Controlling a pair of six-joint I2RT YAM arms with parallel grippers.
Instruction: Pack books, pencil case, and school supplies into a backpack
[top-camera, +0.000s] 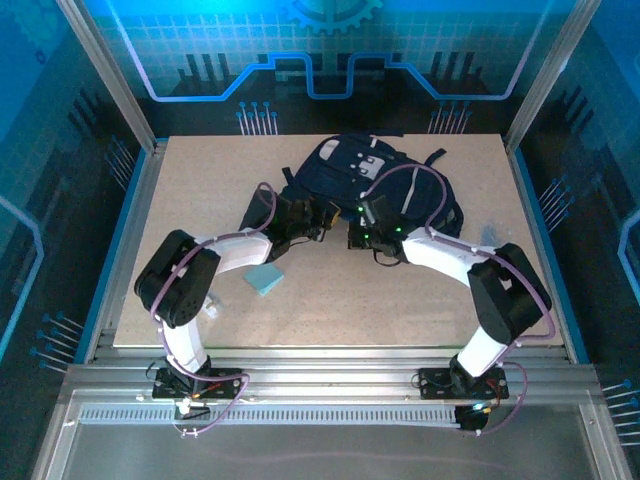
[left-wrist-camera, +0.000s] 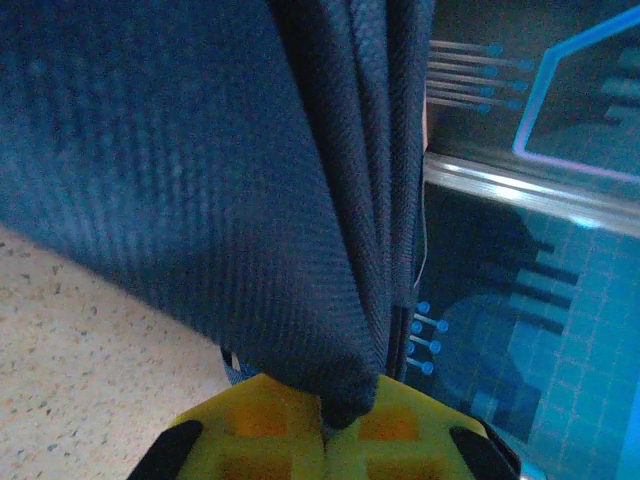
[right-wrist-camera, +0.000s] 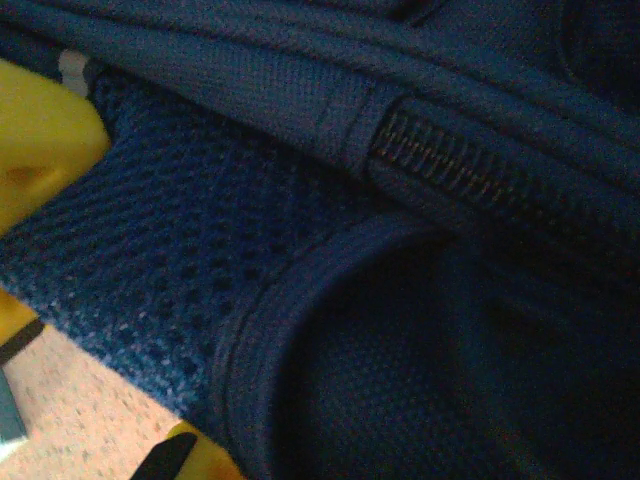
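The navy backpack (top-camera: 365, 175) lies at the back middle of the table. My left gripper (top-camera: 318, 222) is at its near left edge, its yellow fingers (left-wrist-camera: 262, 430) shut on a fold of navy fabric (left-wrist-camera: 340, 385) that hangs up out of them. My right gripper (top-camera: 362, 232) is at the near edge beside it. Backpack mesh and a piped rim (right-wrist-camera: 250, 330) lie across its jaws, which are shut on that fabric; yellow finger parts show at the left and beneath. The school supplies, a light-blue square pad (top-camera: 264, 279), lie on the table left of centre. The books and pencil case are out of view.
The speckled tabletop (top-camera: 330, 310) is framed by metal rails, with blue panels on the walls around it. A small pale object (top-camera: 215, 300) lies near the left arm's elbow. A faint light-blue patch (top-camera: 489, 236) sits right of the backpack.
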